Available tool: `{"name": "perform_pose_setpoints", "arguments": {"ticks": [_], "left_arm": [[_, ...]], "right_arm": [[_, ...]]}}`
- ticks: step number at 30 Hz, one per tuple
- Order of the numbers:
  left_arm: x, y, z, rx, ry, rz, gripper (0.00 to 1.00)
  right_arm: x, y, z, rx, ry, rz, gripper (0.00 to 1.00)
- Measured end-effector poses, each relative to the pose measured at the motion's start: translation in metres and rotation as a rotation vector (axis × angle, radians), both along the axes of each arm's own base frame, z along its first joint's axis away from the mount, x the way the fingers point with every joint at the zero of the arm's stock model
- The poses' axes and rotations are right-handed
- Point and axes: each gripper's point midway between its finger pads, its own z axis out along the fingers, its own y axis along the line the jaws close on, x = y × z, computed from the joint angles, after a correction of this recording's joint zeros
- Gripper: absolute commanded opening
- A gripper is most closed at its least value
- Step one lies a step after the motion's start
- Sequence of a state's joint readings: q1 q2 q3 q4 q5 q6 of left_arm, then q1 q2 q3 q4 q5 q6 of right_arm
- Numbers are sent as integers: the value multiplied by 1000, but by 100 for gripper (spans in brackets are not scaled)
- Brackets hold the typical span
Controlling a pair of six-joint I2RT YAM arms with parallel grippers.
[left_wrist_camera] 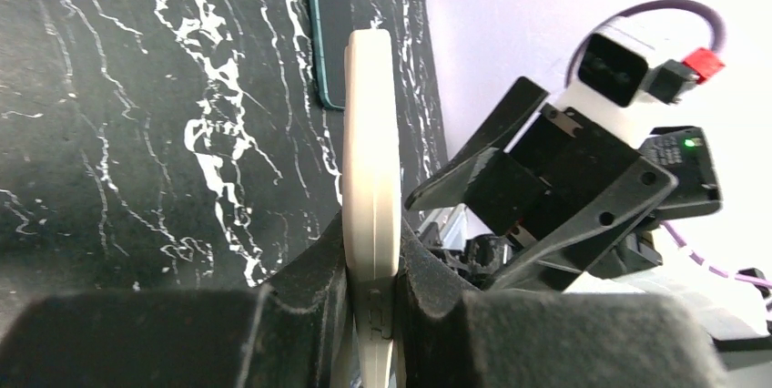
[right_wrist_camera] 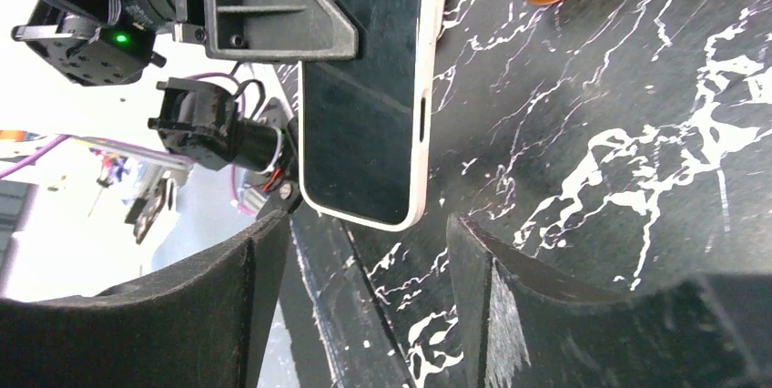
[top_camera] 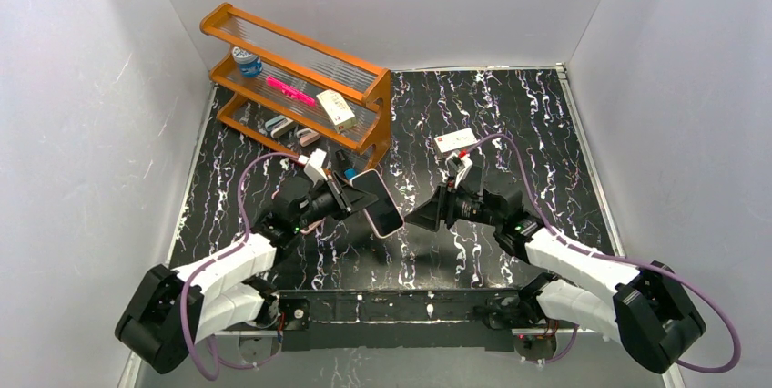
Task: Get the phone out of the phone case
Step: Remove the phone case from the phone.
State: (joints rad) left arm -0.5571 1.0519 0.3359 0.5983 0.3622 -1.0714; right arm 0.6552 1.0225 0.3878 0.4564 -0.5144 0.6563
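Clamping the phone point(top_camera: 382, 206) by its upper end, the left jaws are closed tight on it, holding it off the tabletop point(top_camera: 510, 124) near the middle; the right jaws gape wide and empty at its 3 o'clock, near but not touching; the pale case point(left_wrist_camera: 371, 133) looks still on, so the whole separation seems left to do

The phone point(right_wrist_camera: 364, 87) runs off the right wrist view's top edge, its upper end unseen.
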Motion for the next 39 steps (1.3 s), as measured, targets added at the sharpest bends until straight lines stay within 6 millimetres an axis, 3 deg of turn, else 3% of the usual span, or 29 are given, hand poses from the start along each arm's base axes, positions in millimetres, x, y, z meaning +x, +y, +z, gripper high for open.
{"name": "perform_pose_setpoints", "arguments": {"ticks": [12, 19, 31, 39], "left_arm": [[-13, -7, 32, -133, -15, -56, 0], [-24, -13, 44, -157, -34, -145, 0], [-40, -20, 66, -184, -86, -267, 0], [-44, -22, 70, -183, -117, -305, 0]], "right_arm": [[-28, 10, -3, 78, 69, 175, 55], [-45, 13, 12, 109, 18, 318, 47], [-57, 12, 28, 127, -83, 458, 37], [-61, 11, 29, 125, -104, 491, 20]]}}
